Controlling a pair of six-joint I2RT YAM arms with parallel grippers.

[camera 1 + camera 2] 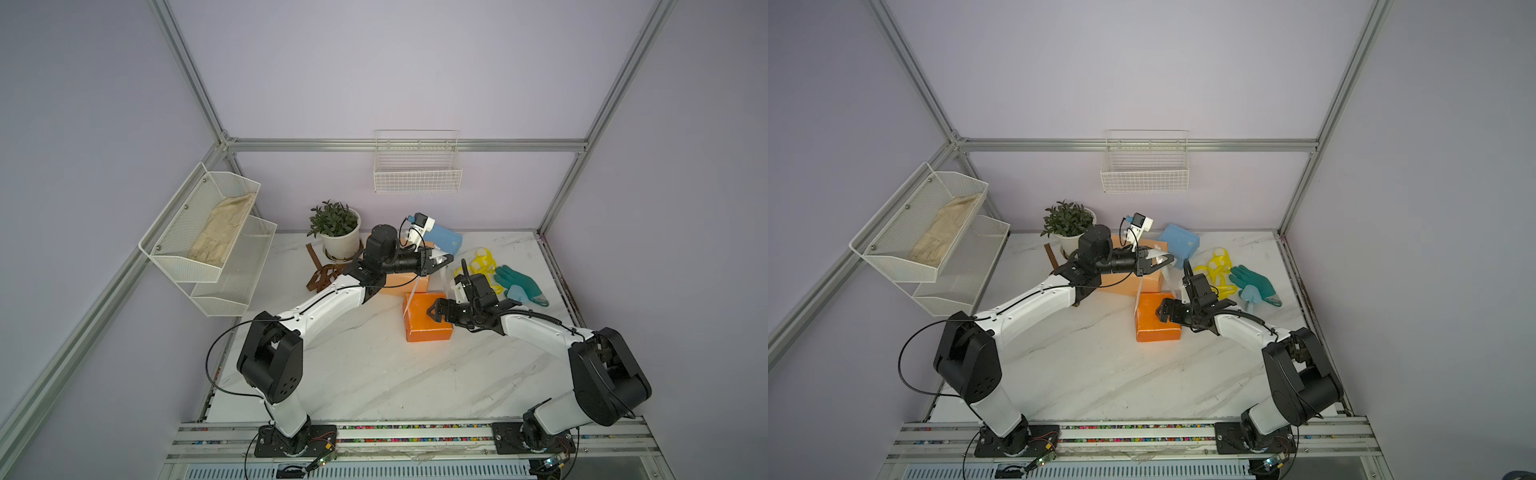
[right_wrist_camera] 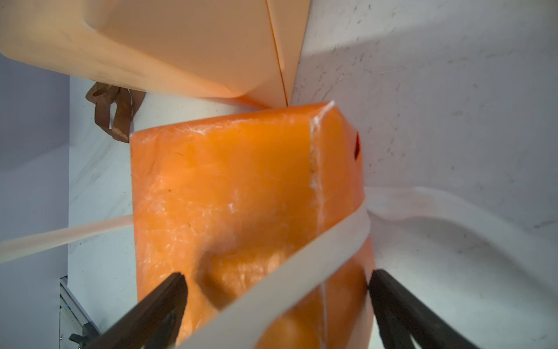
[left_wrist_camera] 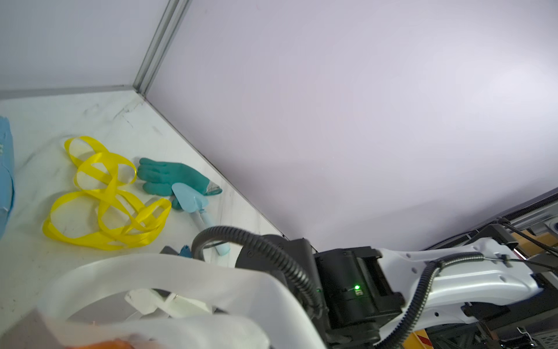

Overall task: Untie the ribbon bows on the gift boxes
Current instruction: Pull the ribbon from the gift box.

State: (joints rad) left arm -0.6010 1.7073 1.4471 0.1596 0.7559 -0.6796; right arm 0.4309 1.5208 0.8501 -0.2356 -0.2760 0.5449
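Note:
My left gripper (image 1: 444, 262) (image 1: 1166, 262) hangs over the pale peach gift box (image 1: 405, 286) (image 2: 181, 45), shut on the white ribbon (image 1: 411, 297) (image 3: 181, 272). That ribbon runs taut down to the bright orange gift box (image 1: 424, 326) (image 1: 1156, 326) and lies slantwise over it (image 2: 302, 260). Over the orange box (image 2: 226, 187) my right gripper (image 1: 432, 311) (image 2: 276, 290) stands open, with the ribbon passing between its fingers. The light blue gift box (image 1: 446, 239) sits at the back. Loose yellow ribbon loops (image 1: 482, 262) (image 3: 105, 193) lie to its right. Brown ribbon (image 1: 320, 280) (image 2: 111, 111) lies by the pot.
A teal glove (image 1: 519, 277) and a pale blue trowel (image 3: 193, 199) lie near the right wall. A white plant pot (image 1: 340, 243) stands at the back left. A wire shelf (image 1: 208, 232) hangs on the left wall, a wire basket (image 1: 417, 170) on the back wall.

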